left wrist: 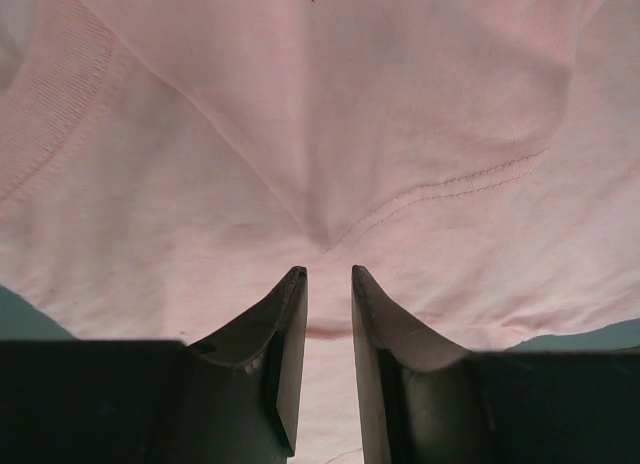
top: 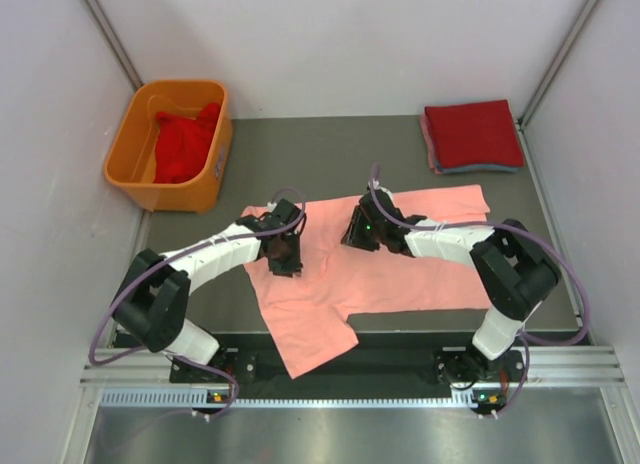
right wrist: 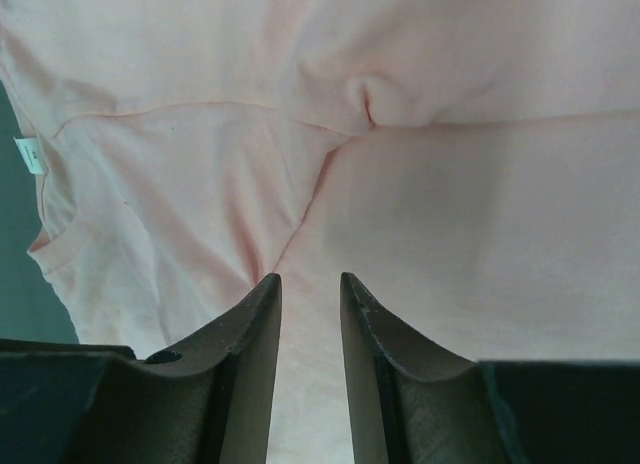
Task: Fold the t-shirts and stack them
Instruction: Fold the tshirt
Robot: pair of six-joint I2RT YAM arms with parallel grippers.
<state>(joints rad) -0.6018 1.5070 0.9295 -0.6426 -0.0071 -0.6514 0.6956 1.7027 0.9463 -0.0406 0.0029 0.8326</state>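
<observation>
1. The left gripper (left wrist: pixel 328 274) is hovering over the pink t-shirt (top: pixel 400 274) close to its ribbed collar. The jaws are standing nearly together, with nothing held between them and creases running in toward the tips.
2. The right gripper (right wrist: pixel 310 279) is likewise hovering over the middle of the pink t-shirt, with the white label (right wrist: pixel 30 156) showing off to one side at the neck.
3. The pink t-shirt is lying spread across the table (top: pixel 330 144), one sleeve trailing toward the near edge. No fold is showing yet, so this garment's folding is, I judge, only beginning.
4. Beyond the pink t-shirt's far right corner, a folded stack (top: pixel 472 134) is sitting with red on top, so that share looks finished.
5. Beyond the pink t-shirt's far left corner, an orange tub (top: pixel 130 154) is holding a crumpled red t-shirt (top: pixel 185 144), which is waiting its turn.
</observation>
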